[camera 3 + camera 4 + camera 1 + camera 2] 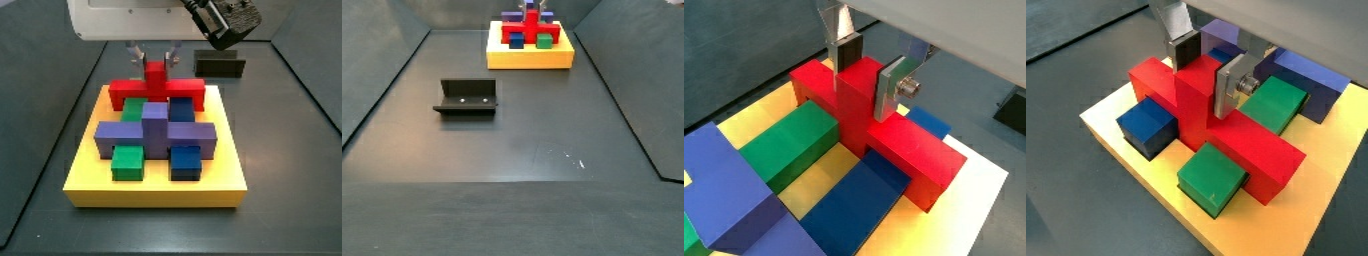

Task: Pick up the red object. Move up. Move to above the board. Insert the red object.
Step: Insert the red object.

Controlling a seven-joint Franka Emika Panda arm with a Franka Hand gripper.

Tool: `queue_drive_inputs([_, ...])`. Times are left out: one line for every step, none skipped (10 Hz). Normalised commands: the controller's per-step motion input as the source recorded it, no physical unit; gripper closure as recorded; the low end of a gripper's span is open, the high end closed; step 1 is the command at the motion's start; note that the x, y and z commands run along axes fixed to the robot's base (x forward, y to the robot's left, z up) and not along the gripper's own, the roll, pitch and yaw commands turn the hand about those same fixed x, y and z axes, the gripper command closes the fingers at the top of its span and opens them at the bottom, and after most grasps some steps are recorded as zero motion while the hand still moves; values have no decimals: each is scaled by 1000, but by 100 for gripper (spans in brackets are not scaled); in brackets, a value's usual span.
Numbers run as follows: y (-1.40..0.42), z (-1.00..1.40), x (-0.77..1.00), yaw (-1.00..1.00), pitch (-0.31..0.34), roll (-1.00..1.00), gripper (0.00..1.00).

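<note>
Board [156, 178] taken as reference: large yellow square slab on the dark floor, seen at the far end of the floor in a side view [529, 55]. Its yellow top also shows in both wrist views [985, 215] [1153, 180].

Purple cross block [155, 130] sits at the middle of the board. In one wrist view the purple appears as blocks nearer than the red piece [738, 185] [1300, 72], in the other beyond it.

Red object [156, 90] stands on the board at its rear edge, behind the purple cross block. Horizontal bar level, legs pointing down to the board, central stem upright. Bar and stem are clear in both wrist views [905, 150] [1247, 150]. Whether the legs are fully seated in the slots cannot be told.

Green blocks [127, 160] [1213, 180] and blue blocks [186, 161] [1149, 128] lie on the board beside the purple cross, toward the board's front edge in the side view.

Fixture [466, 97]: dark bracket on the floor, well apart from the board. Same bracket stands on the floor behind the board.

Gripper [869, 68] is directly above the board's rear edge, over the red object. Silver fingers [1228, 85] with dark pads are pressed against both sides of the upright stem, pinching it; same grip visible in a side view [156, 56].
</note>
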Motion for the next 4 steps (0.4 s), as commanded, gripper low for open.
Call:
queue_drive_inputs([-51, -760, 89, 0, 0, 307, 100])
queue_drive_inputs([-29, -757, 131, 0, 0, 290, 100])
queue_drive_inputs([0, -677, 163, -6, 80, 166, 100])
queue_drive_inputs([0, 0, 0, 0, 0, 0, 100])
